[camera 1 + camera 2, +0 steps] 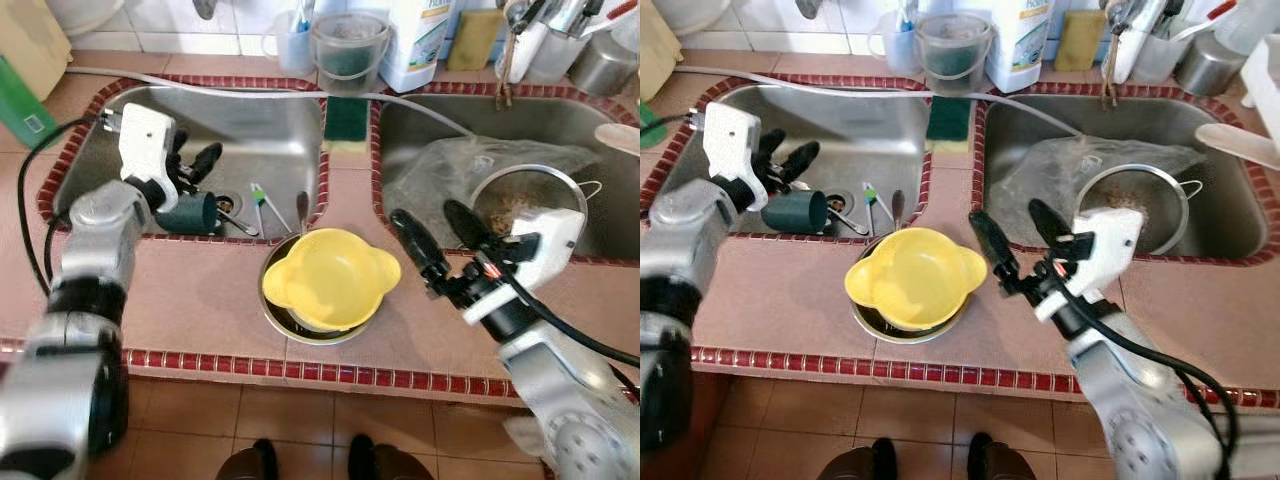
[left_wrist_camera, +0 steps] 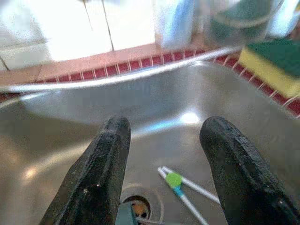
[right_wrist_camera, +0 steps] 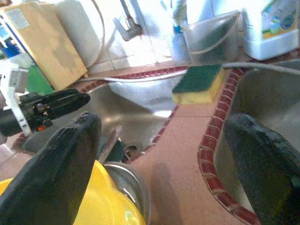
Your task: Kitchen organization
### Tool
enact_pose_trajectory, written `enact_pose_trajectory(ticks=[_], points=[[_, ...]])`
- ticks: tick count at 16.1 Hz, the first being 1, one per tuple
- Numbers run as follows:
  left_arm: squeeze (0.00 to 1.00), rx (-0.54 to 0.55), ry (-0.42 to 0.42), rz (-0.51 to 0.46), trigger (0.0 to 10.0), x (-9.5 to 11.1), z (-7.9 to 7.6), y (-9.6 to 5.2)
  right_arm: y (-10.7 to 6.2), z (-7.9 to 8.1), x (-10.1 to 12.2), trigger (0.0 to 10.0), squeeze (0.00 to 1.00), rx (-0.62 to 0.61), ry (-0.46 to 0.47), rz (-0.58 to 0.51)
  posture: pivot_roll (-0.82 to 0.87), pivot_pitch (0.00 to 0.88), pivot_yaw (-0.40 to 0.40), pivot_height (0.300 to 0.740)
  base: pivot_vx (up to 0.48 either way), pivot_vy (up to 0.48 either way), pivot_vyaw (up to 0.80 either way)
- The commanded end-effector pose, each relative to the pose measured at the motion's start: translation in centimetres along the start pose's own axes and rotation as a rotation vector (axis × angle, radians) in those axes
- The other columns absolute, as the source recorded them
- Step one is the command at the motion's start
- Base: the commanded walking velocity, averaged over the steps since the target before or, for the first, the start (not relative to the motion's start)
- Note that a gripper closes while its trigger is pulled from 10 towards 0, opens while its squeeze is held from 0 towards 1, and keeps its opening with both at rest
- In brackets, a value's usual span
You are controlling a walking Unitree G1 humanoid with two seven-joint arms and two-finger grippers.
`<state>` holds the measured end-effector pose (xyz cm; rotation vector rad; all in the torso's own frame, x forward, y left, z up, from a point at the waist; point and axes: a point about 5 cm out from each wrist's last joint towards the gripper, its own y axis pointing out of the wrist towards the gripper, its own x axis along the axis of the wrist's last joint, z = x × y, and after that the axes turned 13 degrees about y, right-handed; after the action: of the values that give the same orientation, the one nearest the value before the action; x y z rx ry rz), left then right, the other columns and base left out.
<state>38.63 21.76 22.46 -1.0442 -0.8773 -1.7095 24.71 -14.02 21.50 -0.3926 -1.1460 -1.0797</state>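
Down at the lower centre of the frame, a yellow bowl sits in a metal bowl on the tiled counter between 2 sinks. The right gripper hovers just beside it, fingers spread wide and empty. At centre left, the left gripper (also open, holding nothing) hangs in the left sink above a dark green cup lying on its side.

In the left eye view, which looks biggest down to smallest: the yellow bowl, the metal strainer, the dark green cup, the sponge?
1. Yellow bowl
2. Metal strainer, slightly smaller and partly hidden
3. Dark green cup and sponge: too alike to rank.
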Motion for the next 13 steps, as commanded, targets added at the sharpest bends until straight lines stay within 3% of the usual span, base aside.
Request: enact_pose_trajectory(ticks=[1,5,7,8,10,13], points=[[0.00,0.060,-0.009,-0.048,10.0,0.6,0.1,-1.0,0.3,0.0,-0.3,10.0,0.00,0.011,-0.018,-0.005,0.00,0.143,0.019,0.740,0.000,0.000,0.00],[0.00,0.126,0.066,-0.111,10.0,1.3,-1.7,-2.8,1.0,-0.3,-1.2,10.0,0.00,0.021,-0.124,0.011,0.01,0.108,0.005,0.740,0.000,0.000,0.00],[0.00,0.101,-0.010,-0.097,10.0,0.9,-4.5,-4.0,1.8,0.0,-1.8,10.0,0.00,0.050,-0.189,0.009,0.02,0.083,-0.006,0.740,0.000,0.000,0.00],[0.00,0.095,-0.034,-0.086,10.0,0.7,-5.0,-4.1,1.9,0.0,-1.8,10.0,0.00,0.051,-0.192,0.003,0.02,0.082,-0.006,0.740,0.000,0.000,0.00],[0.00,0.080,-0.054,-0.074,10.0,0.4,-7.3,-5.2,2.4,0.2,-2.2,10.0,0.00,0.059,-0.201,-0.019,0.03,0.068,-0.012,0.740,0.000,0.000,0.00],[0.00,0.015,-0.032,-0.040,10.0,0.2,-9.5,-6.4,2.4,-0.3,-2.8,10.0,0.00,0.047,-0.203,-0.001,0.03,0.059,-0.020,0.740,0.000,0.000,0.00]])
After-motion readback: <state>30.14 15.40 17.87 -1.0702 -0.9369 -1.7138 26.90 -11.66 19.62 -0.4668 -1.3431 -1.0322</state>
